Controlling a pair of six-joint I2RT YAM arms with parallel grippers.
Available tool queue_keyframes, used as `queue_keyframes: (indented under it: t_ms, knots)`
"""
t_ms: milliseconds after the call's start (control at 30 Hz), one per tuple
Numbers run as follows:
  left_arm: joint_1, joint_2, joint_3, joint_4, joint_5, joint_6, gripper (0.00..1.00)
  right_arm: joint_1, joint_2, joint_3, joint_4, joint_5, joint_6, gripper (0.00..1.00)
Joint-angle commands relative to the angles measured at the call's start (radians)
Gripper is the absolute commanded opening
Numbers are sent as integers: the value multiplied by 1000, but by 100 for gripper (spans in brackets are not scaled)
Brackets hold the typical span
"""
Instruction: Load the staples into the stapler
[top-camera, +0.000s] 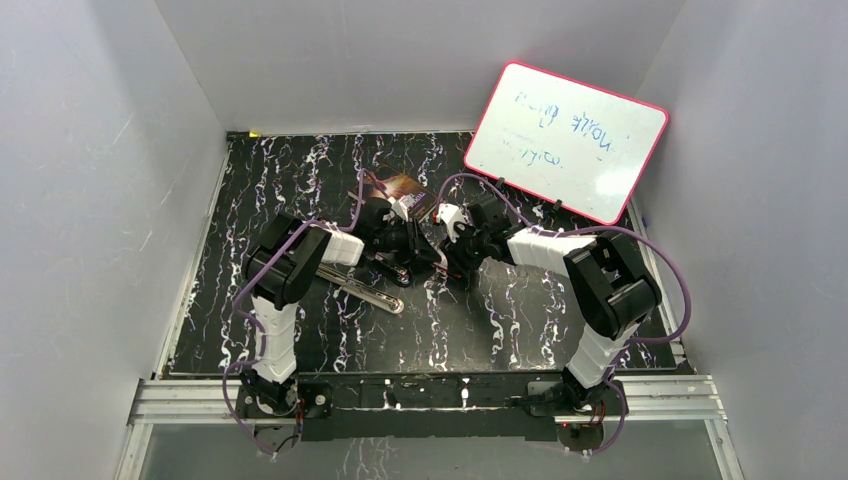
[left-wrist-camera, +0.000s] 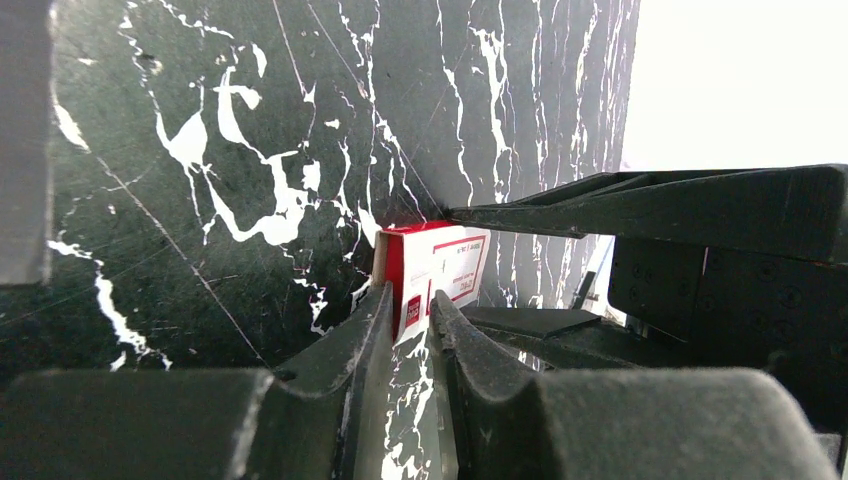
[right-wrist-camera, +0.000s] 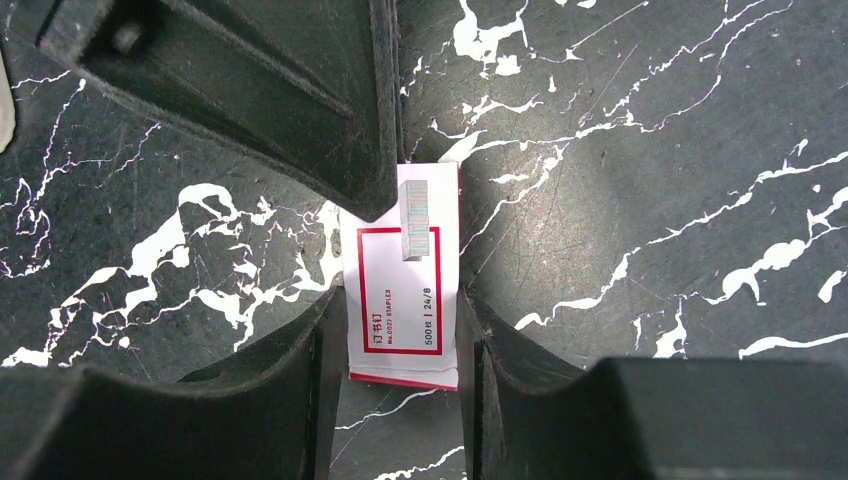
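A small white-and-red staples box (right-wrist-camera: 400, 300) lies on the black marbled table, and my right gripper (right-wrist-camera: 400, 312) is shut on its two long sides. A short silver-grey strip of staples (right-wrist-camera: 415, 220) shows on the box's top face; whether it is loose or printed I cannot tell. My left gripper (left-wrist-camera: 412, 305) comes in from the other end, jaws nearly together, tips at the box's (left-wrist-camera: 430, 265) corner; a pinch does not show. Both grippers meet mid-table (top-camera: 440, 245). The stapler (top-camera: 375, 297) lies opened out under the left arm.
A red-framed whiteboard (top-camera: 565, 140) leans at the back right. A brown packet (top-camera: 405, 187) lies just behind the grippers. Grey walls enclose the table (top-camera: 270, 180) on three sides. The right gripper's black finger (left-wrist-camera: 700, 210) fills the right of the left wrist view.
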Motion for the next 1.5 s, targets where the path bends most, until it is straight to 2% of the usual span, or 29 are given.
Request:
queue_keyframes:
  t_ms: [0,167,333,567,700,967,1067,1200,1467]
  knots:
    - [-65,11,-2,30,89,-5,16,20,46,14,12,-10,-2,35]
    - [-67,9,-3,31,92,-5,7,22,45,14,15,-6,-3,36]
    - [-68,10,1,36,98,-8,5,24,44,12,20,-12,-5,36]
    - [-76,14,4,56,114,-16,16,27,45,12,26,-27,-11,37]
    - [-81,18,6,62,116,-20,18,30,48,15,25,-29,-11,37]
    - [-77,10,3,51,90,-24,0,31,29,0,24,-1,-9,39]
    - [-62,-1,-3,44,76,-24,0,31,7,-22,31,14,0,45]
    - [-32,-20,-22,44,61,-23,0,31,-79,-60,57,57,30,56]
    - [-11,-34,-35,45,59,-20,0,30,-270,-181,174,113,134,71]
